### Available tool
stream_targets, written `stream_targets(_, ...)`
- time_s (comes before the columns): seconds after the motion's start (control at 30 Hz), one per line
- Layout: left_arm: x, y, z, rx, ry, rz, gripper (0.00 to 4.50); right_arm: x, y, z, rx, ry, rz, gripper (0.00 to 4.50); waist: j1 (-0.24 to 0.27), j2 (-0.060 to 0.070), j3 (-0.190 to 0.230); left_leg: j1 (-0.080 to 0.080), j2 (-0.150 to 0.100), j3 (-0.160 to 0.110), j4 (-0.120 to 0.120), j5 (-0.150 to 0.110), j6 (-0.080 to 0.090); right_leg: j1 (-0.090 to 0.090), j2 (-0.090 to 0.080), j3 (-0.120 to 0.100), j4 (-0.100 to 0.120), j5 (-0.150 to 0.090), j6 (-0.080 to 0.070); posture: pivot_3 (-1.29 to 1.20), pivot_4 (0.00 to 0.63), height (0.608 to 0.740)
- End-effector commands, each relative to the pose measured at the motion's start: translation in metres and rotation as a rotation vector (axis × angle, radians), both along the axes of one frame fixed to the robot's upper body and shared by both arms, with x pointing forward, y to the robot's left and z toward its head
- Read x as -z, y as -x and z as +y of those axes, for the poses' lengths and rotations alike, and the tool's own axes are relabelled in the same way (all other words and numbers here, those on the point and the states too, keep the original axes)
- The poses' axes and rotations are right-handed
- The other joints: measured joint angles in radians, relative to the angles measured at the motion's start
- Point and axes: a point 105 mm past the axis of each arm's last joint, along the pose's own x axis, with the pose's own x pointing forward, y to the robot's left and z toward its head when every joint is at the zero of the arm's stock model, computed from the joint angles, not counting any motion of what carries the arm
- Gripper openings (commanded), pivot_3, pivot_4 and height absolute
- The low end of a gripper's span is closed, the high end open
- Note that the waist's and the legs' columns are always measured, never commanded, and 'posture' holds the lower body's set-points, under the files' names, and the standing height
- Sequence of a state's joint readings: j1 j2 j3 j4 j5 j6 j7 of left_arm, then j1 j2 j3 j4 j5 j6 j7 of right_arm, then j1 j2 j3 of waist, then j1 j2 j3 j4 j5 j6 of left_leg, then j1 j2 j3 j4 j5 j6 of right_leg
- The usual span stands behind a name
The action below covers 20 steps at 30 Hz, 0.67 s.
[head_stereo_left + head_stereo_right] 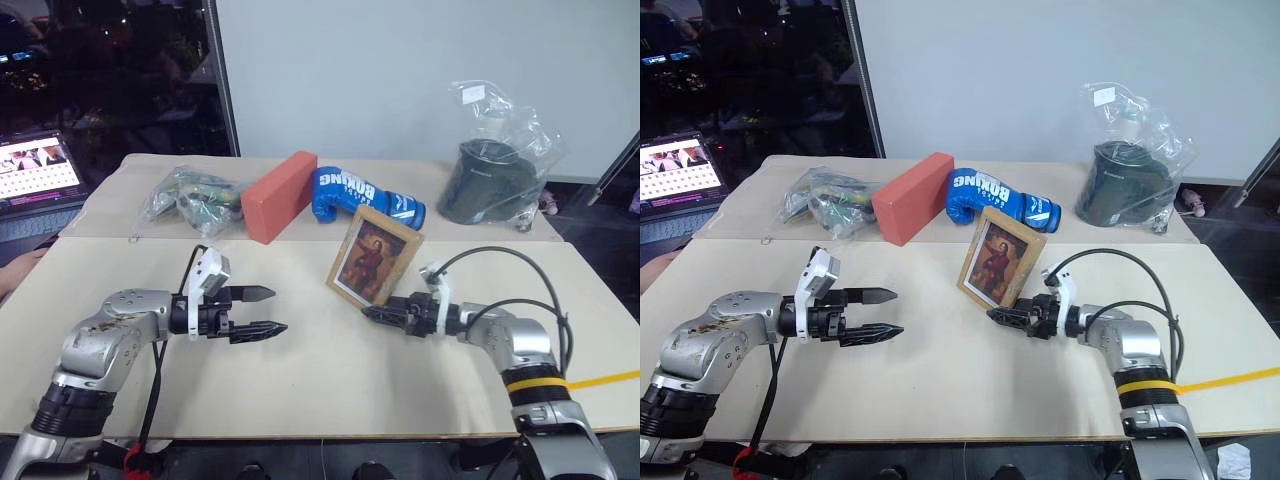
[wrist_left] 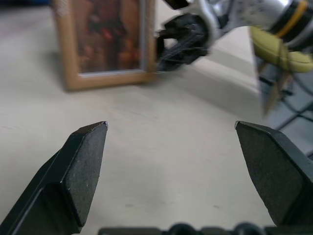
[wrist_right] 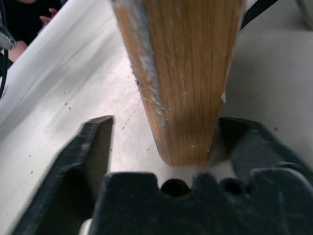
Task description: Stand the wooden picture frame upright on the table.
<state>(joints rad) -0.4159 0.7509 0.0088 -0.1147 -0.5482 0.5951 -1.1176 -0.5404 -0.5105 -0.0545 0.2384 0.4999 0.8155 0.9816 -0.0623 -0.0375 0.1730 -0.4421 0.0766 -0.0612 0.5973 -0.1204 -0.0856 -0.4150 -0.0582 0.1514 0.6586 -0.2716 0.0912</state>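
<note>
The wooden picture frame stands upright on the table, leaning slightly back, with its reddish portrait facing me. My right gripper is at the frame's lower right corner. In the right wrist view the frame's light-wood edge sits between the open fingers, with a gap on one side. My left gripper hovers open and empty over the table, left of the frame. In the left wrist view the frame and the right gripper lie ahead.
Behind the frame lie an orange-red block and a blue boxing glove. A plastic bag with a dark object stands at the back right, and another bag of items at the back left. A laptop sits far left.
</note>
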Motion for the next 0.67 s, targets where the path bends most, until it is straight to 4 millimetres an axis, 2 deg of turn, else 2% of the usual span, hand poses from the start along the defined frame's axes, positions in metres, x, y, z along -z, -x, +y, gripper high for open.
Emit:
stream_targets(0.03, 0.000, -0.012, 0.010, -0.094, 0.002, -0.074, 4.50, -0.022, 0.028, -0.027, 0.007, -0.043, -0.014, 4.47, 0.004, 0.000, 0.000, 0.000, 0.000, 0.000, 0.000, 0.000, 0.000, 0.000, 0.000, 0.000, 0.000, 0.000, 0.000, 0.00, 0.150, 0.720)
stream_targets(0.13, 0.005, -0.020, 0.027, -0.225, 0.027, -0.105, 4.50, -0.016, 0.068, -0.055, -0.004, 0.060, -0.040, 4.47, 0.015, 0.000, 0.000, -0.001, 0.000, 0.000, 0.000, 0.000, 0.000, 0.000, 0.000, 0.000, -0.001, 0.000, 0.000, 0.00, 0.150, 0.720)
stream_targets(0.2, 0.012, -0.023, 0.035, -0.281, 0.025, -0.111, 4.50, -0.012, 0.081, -0.069, 0.020, 0.193, -0.129, 4.47, 0.018, 0.000, 0.000, -0.001, 0.000, 0.000, -0.001, 0.000, 0.000, -0.001, 0.000, 0.000, -0.001, -0.001, 0.000, 0.00, 0.150, 0.720)
stream_targets(0.3, 0.024, -0.027, 0.042, -0.332, -0.030, -0.146, 4.50, -0.016, 0.075, -0.087, 0.132, 0.404, -0.358, 4.47, 0.009, 0.000, 0.000, 0.000, 0.000, 0.001, 0.000, 0.000, 0.000, 0.000, 0.000, 0.000, -0.001, -0.001, 0.000, 0.00, 0.150, 0.720)
stream_targets(0.33, 0.029, -0.028, 0.044, -0.354, -0.056, -0.152, 4.50, -0.020, 0.065, -0.097, 0.241, 0.447, -0.414, 4.47, 0.004, 0.000, 0.000, 0.001, 0.000, 0.002, 0.001, 0.000, 0.000, 0.000, 0.000, 0.001, -0.001, 0.000, 0.001, 0.00, 0.150, 0.720)
stream_targets(0.4, 0.041, -0.029, 0.045, -0.380, -0.067, -0.110, 4.50, -0.021, 0.058, -0.107, 0.338, 0.482, -0.457, 4.47, -0.003, 0.000, 0.000, 0.001, 0.000, 0.002, 0.003, 0.000, 0.001, 0.001, 0.000, 0.001, -0.002, 0.002, 0.000, 0.00, 0.150, 0.720)
stream_targets(0.53, 0.046, -0.038, 0.041, -0.448, -0.034, -0.120, 4.50, -0.011, 0.059, -0.100, 0.402, 0.491, -0.512, 4.47, -0.004, -0.001, 0.000, 0.002, 0.000, 0.002, 0.007, 0.000, 0.001, 0.005, -0.001, 0.001, -0.002, -0.001, -0.005, 0.00, 0.150, 0.720)
stream_targets(0.67, 0.045, -0.039, 0.039, -0.466, 0.000, -0.114, 4.50, -0.009, 0.057, -0.090, 0.397, 0.438, -0.490, 4.47, -0.004, -0.001, 0.000, 0.001, 0.000, 0.002, 0.007, 0.000, 0.001, 0.005, -0.001, 0.001, -0.003, 0.002, 0.001, 0.00, 0.150, 0.720)
